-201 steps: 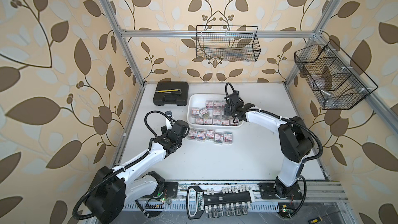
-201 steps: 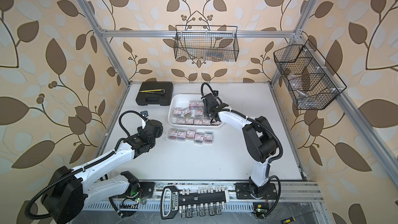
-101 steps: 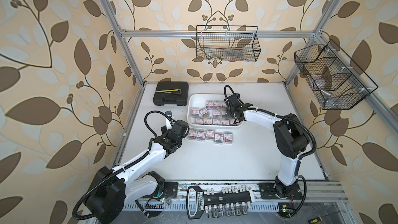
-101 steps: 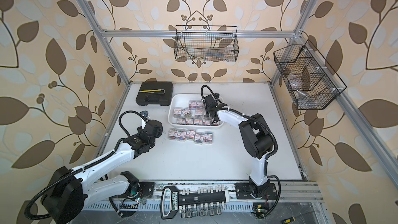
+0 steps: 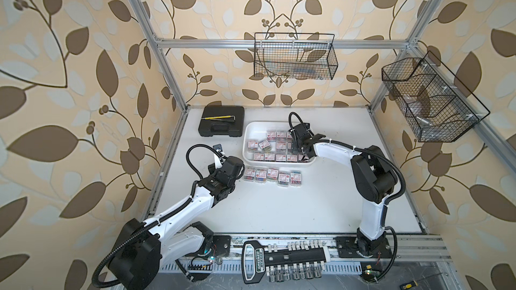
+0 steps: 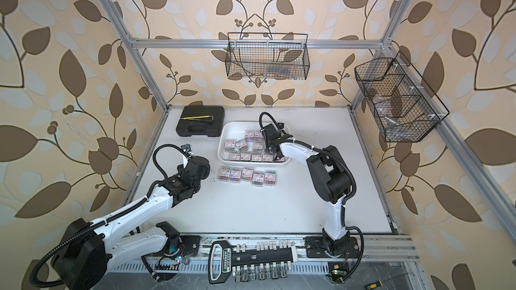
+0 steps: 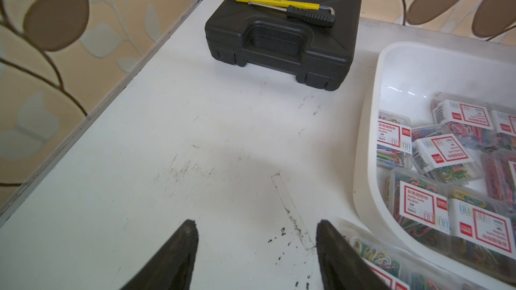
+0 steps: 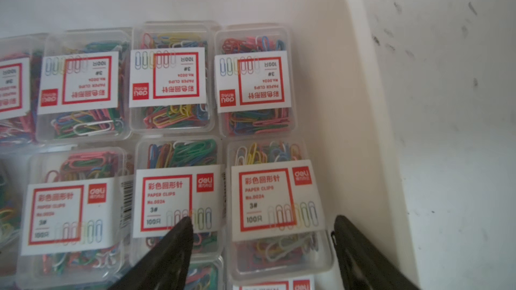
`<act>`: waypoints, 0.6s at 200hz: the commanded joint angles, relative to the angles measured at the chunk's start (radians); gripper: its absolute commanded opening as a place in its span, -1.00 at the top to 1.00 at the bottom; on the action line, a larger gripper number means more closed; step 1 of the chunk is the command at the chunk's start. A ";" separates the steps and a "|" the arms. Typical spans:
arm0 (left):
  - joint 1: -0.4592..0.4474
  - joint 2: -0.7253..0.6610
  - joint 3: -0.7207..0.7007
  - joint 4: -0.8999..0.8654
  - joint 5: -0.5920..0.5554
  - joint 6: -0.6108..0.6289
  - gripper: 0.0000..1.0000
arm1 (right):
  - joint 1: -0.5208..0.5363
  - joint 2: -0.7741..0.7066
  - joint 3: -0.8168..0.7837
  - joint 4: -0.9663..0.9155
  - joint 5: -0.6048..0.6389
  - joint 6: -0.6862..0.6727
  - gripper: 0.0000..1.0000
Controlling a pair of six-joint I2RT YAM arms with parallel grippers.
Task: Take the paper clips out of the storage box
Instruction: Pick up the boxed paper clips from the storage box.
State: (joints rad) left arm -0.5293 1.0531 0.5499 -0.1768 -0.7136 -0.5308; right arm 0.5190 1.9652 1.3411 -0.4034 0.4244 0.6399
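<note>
The right gripper (image 8: pixel 259 223) is spread inside the storage box (image 8: pixel 349 107), with one box of the paper clips (image 8: pixel 275 191) between its fingers, next to the wall. The left gripper (image 7: pixel 257 227) is spread above the table (image 7: pixel 167 135), holding nothing.

storage box (image 7: pixel 418 71) was smooth glossy white plastic. paper clips (image 8: pixel 170 79) inside it: clear plastic boxes w/ paper labels. case (image 7: pixel 279 43) beside storage box: matt textured blk plastic. table (image 7: pixel 167 149) under it: matt white, scuffed.
</note>
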 commanded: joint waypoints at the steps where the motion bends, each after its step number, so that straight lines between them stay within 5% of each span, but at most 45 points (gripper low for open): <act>1: 0.000 -0.014 -0.003 0.022 -0.017 0.006 -0.38 | -0.028 0.023 -0.039 0.015 -0.044 0.032 -0.60; 76: -0.001 -0.010 -0.002 0.018 -0.017 0.005 -0.38 | -0.050 0.046 -0.031 0.080 -0.077 0.027 -0.53; 120: 0.000 -0.007 0.000 0.018 -0.018 0.006 -0.38 | -0.051 0.063 -0.003 0.064 -0.046 0.020 -0.25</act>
State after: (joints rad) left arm -0.5293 1.0534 0.5499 -0.1741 -0.7132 -0.5308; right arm 0.4706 1.9915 1.3277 -0.3054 0.3599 0.6628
